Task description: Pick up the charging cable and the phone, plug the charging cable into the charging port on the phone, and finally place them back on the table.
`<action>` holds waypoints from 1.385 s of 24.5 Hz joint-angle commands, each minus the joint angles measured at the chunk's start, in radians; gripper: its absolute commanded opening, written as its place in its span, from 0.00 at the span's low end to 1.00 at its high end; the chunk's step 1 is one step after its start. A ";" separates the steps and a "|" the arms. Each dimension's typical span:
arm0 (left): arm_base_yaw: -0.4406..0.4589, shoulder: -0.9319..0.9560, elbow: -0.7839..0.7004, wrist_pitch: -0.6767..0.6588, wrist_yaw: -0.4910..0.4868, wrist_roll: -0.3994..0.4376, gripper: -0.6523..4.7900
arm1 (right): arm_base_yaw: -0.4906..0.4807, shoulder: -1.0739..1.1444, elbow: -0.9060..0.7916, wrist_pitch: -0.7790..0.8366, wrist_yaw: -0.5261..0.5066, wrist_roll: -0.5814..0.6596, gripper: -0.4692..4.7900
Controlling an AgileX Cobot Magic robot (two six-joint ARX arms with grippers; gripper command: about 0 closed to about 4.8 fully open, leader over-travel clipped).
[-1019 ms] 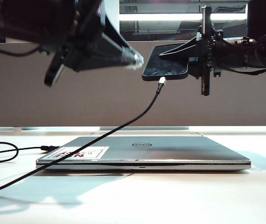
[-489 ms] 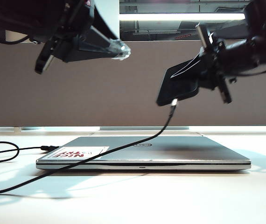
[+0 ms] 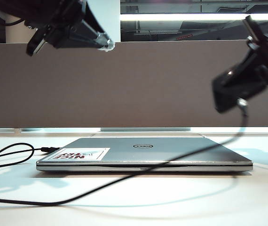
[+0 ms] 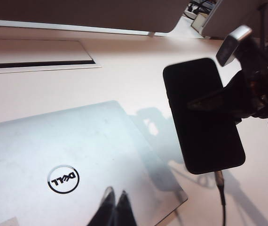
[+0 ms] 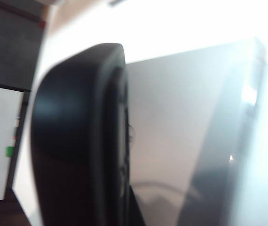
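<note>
- High at the right of the exterior view, the right gripper (image 3: 247, 77) is clamped on the phone (image 3: 230, 92), carrying it in the air above the table (image 3: 181, 202); blurred there.
- In the left wrist view the right gripper (image 4: 232, 101) grips the phone (image 4: 202, 115) across its middle from one long side; phone is well clear of the table (image 4: 138, 70), out past the laptop's corner.
- Right wrist view: the phone (image 5: 77, 141) fills the near frame edge-on, blurred; of the jaws only a dark sliver of one finger shows, at the bottom edge.
- Charging cable (image 3: 124, 181) is plugged into the phone's lower short end; silver plug (image 4: 218, 178) sits right at that edge, port itself hidden by it.
- From the plug the cable drops down, sweeps across in front of the laptop (image 3: 143, 155) and runs along the table toward the left edge of the exterior view.
- Upper left of the exterior view: left gripper (image 3: 106, 44) hangs high, fingers pressed together, holding nothing, well apart from the phone.
- Left wrist view shows the left gripper (image 4: 115, 207) with tips touching each other, over the laptop (image 4: 73, 165) lid near the Dell logo.
- Laptop is closed, flat on the table, sticker (image 3: 80, 154) on its lid near the left front corner.
- The charging cable's other end loops on the table left of the laptop, its plug just beside the laptop's back left corner.
- Brown-grey divider panel (image 3: 124, 84) stands behind the table.
</note>
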State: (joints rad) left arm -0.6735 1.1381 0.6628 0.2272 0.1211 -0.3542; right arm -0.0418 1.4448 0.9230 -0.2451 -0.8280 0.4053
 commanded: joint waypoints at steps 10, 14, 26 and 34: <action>0.000 -0.003 0.005 -0.009 0.003 0.006 0.11 | -0.060 0.097 0.223 -0.467 0.096 -0.386 0.08; 0.000 -0.003 0.005 -0.009 0.003 0.006 0.11 | -0.061 0.193 0.281 -0.558 0.097 -0.445 0.08; 0.000 -0.003 0.005 -0.009 0.003 0.006 0.11 | -0.057 0.317 0.282 -0.561 0.191 -0.491 0.08; 0.000 -0.003 0.005 -0.009 0.003 0.006 0.11 | -0.039 0.339 0.281 -0.550 0.209 -0.495 0.08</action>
State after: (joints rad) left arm -0.6731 1.1378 0.6628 0.2119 0.1219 -0.3523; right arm -0.0872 1.7897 1.1988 -0.8101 -0.6052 -0.0807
